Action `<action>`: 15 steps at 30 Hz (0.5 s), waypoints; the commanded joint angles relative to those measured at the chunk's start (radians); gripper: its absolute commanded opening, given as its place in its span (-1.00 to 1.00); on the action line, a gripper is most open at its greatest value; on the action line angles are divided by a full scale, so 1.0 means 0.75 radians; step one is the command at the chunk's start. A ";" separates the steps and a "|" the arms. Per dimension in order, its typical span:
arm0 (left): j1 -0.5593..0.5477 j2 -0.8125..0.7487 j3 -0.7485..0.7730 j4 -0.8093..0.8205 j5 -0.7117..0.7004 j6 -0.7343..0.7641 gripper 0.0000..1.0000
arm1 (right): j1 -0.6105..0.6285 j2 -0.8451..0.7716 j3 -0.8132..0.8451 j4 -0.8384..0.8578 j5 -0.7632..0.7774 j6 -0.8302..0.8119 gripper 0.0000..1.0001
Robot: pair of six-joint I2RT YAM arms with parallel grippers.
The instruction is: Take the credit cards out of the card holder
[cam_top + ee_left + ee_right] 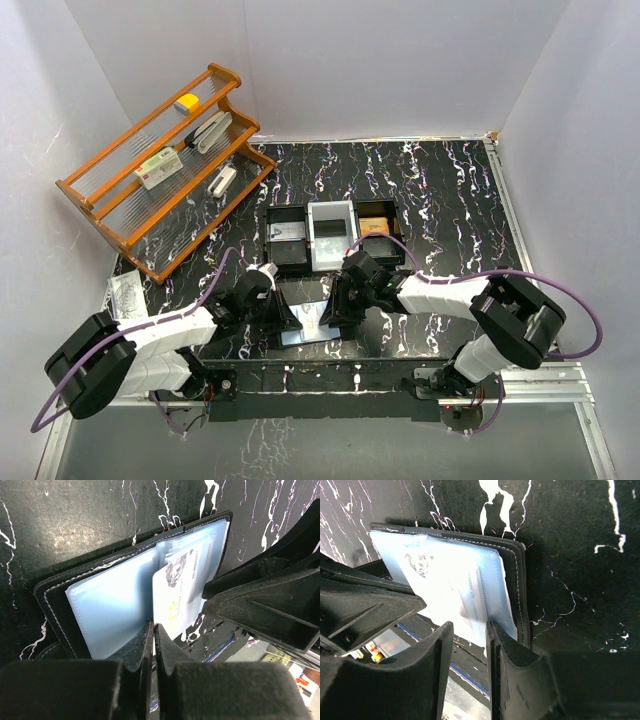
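**Q:** Nearest the left wrist lens, what do we see?

**A:** We see the left gripper point(154, 632), its jaws closed on the near edge of a pale credit card point(177, 597) that protrudes from its clear pocket.

**Q:** Where do we find the card holder point(105, 605)?

**A:** We find it lying open, blue-grey inside up, at the near edge of the table point(450, 200), between the two arms. The right gripper point(469, 630) has its jaws partly apart, with the tips on the holder's right half. We judge that it steadies the holder, though we cannot tell whether it pinches.

**Q:** How far along do we place the task?

**A:** Early, we judge: one card is gripped but not yet free. We cannot tell whether other pockets hold more cards.
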 commanded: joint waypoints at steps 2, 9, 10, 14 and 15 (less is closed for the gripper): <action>0.005 -0.031 0.035 -0.087 -0.032 0.037 -1.00 | 0.008 0.024 0.033 -0.085 0.090 -0.058 -0.38; 0.006 -0.008 0.051 -0.078 -0.026 0.043 -1.00 | 0.008 -0.060 0.175 -0.154 0.109 -0.169 -0.33; 0.005 -0.006 0.052 -0.074 -0.024 0.043 -1.00 | 0.008 -0.060 0.190 -0.144 0.085 -0.183 -0.32; 0.005 0.002 0.060 -0.055 -0.022 0.037 -1.00 | 0.010 -0.031 0.210 -0.059 -0.014 -0.190 -0.29; 0.006 0.004 0.064 -0.052 -0.025 0.035 -1.00 | 0.010 -0.025 0.203 -0.029 -0.036 -0.185 -0.28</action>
